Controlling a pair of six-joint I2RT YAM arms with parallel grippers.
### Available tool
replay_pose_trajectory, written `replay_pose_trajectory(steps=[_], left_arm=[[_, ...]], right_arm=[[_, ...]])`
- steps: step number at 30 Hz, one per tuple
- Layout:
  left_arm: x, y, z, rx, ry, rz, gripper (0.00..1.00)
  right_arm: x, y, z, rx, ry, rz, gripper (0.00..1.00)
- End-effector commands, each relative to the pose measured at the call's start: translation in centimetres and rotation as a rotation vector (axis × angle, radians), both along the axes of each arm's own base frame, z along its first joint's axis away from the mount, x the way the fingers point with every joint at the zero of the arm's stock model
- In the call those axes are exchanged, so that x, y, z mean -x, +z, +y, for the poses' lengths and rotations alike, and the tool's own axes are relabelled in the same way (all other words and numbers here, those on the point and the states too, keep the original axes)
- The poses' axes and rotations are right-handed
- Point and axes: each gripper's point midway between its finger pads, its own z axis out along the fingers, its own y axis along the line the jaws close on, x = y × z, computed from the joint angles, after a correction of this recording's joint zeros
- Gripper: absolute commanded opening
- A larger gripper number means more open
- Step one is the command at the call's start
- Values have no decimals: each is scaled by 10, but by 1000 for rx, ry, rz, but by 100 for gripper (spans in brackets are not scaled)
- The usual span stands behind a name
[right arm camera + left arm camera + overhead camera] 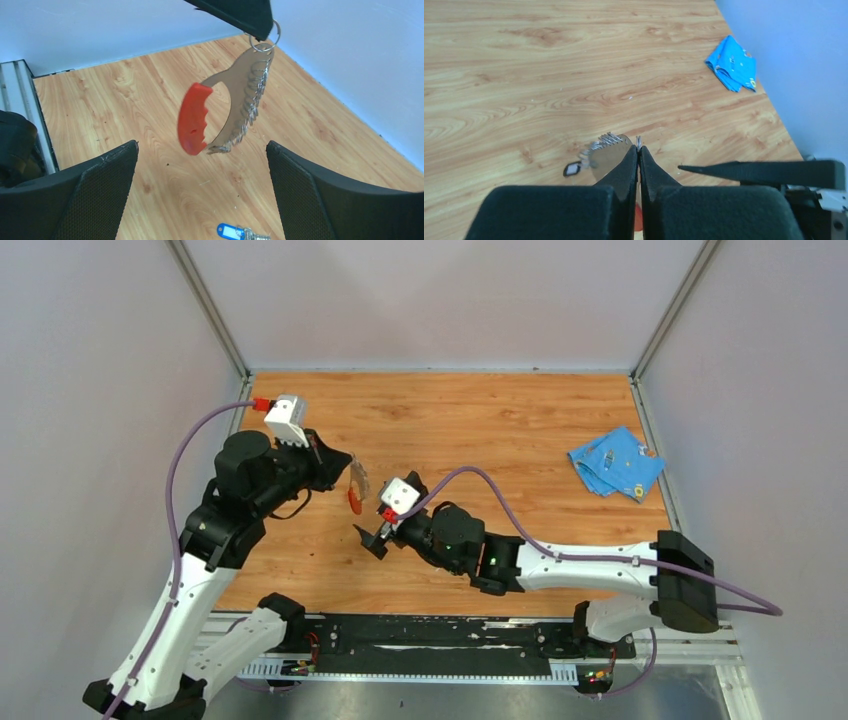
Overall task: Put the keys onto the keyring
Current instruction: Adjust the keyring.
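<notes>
On the wood-grain table (480, 420), the left gripper (639, 149) holds its jaws pressed together, and the right gripper (200, 167) stands near it with jaws wide apart, gripping nothing. A crumpled blue cloth (615, 462) lies near the far right edge. The keyring (200, 115), a curved fob with a red grip and a silvery strap, hangs clear of the surface, its small metal ring clamped in the left jaws. A small key with a blue plastic head (229, 231) lies on the table by the right gripper.

Left arm (190, 580), right arm (590, 568): white shells, pretty chunky black joints. Purple cable (178, 470) along each. White wrist camera block (287, 420), red plug (262, 405). Black mesh-textured fingers (95, 195).
</notes>
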Motion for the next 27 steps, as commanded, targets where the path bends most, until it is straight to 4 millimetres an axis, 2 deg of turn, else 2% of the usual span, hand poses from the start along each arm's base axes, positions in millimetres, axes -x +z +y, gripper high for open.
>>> replay_pose_trajectory(steps=[1,6,10,14,16,20,22,25,27], left_arm=[[-12,10,13,23,116,-17,0],[-12,10,14,35,125,-11,0],[-15,10,16,42,141,-9,0],[-13,17,16,59,136,-24,0],[-12,19,15,66,128,-28,0],[-8,25,16,76,121,-48,0],[-7,29,16,78,119,-60,0],[-5,30,16,77,107,-76,0],[-4,29,16,63,99,-84,0]], right_arm=[[-2,34,8,-65,-65,-100,100],[-20,31,9,-37,-193,-121,100],[-20,30,25,-47,-169,-119,100],[-29,24,30,-34,-202,-99,98],[-39,21,28,-29,-234,-89,86],[-51,13,24,-9,-257,-74,40],[-52,9,22,14,-263,-89,30],[-55,4,16,36,-282,-119,22],[-57,6,8,49,-309,-142,8]])
